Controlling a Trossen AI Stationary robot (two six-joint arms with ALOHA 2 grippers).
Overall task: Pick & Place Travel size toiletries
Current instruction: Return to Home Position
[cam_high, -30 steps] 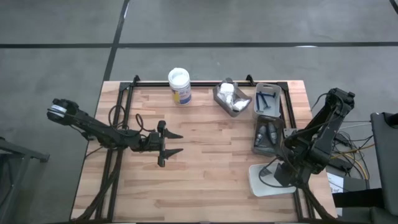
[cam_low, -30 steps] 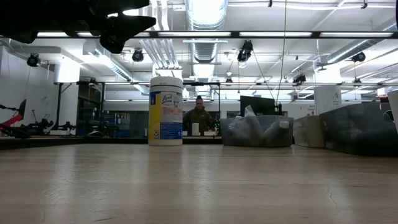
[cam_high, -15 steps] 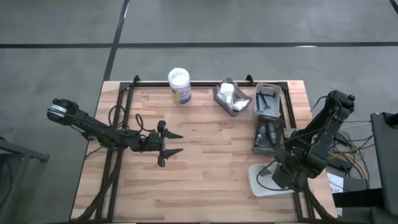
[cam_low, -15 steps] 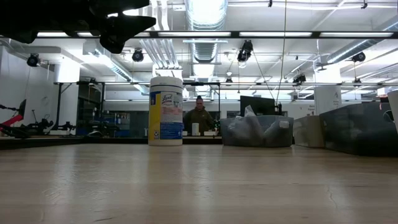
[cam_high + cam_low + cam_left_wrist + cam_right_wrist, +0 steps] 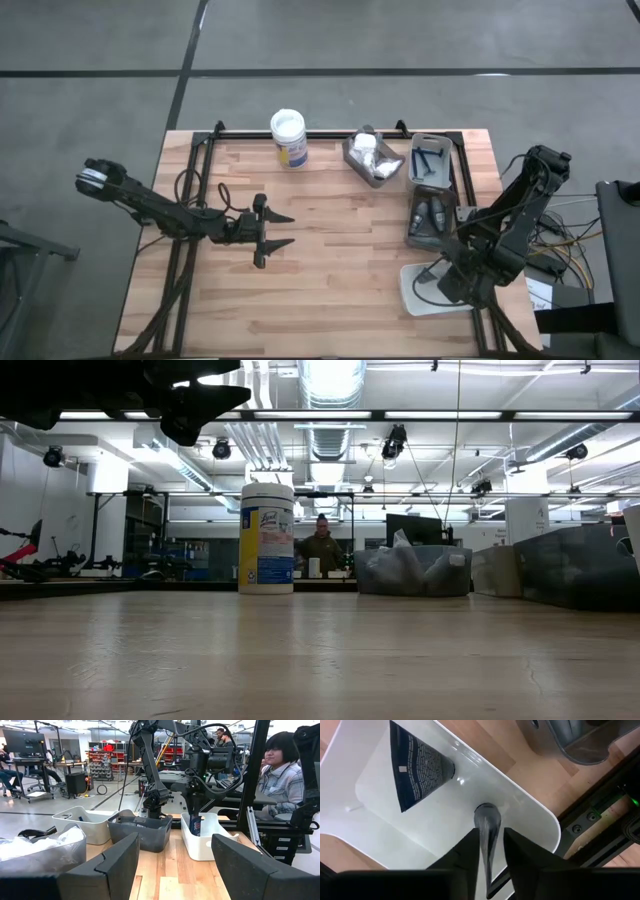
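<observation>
High view first: you are on the closing step, by my judgement. Every toiletry you can see lies in a bin, so what remains is taking both arms home. Your left claw (image 5: 289, 230) hangs spread and empty over the table (image 5: 330, 300), with the jar (image 5: 288, 137) and all the bins well apart from it. Your right arm (image 5: 505, 235) bends down over the white bin (image 5: 412, 292).

The count is one jar and four bins. The packet bin (image 5: 352, 158) holds white packets (image 5: 368, 150), too bunched to count. The stick bin (image 5: 447, 165) holds blue sticks (image 5: 430, 155), two as I read them. The dark bin (image 5: 415, 233), just beside your right arm, holds two grey bottles (image 5: 428, 213).

Low view: the jar and the packet bin stand at the table's far side, and one person (image 5: 321, 548) shows far off in the room.

Left wrist view: the fingers (image 5: 117, 865) stand wide apart with nothing between them. Straight ahead of that claw the white bin holds two tubes. Another person (image 5: 282, 767) sits beyond the table.

Right wrist view: your right claw (image 5: 490, 832) hangs directly over the white bin, and the blue tube lies apart from it on the bin's floor. This claw is only slightly open.

For the next move, lift the right claw straight up past the bin's wall before you swing it back. The left only needs to retract.
</observation>
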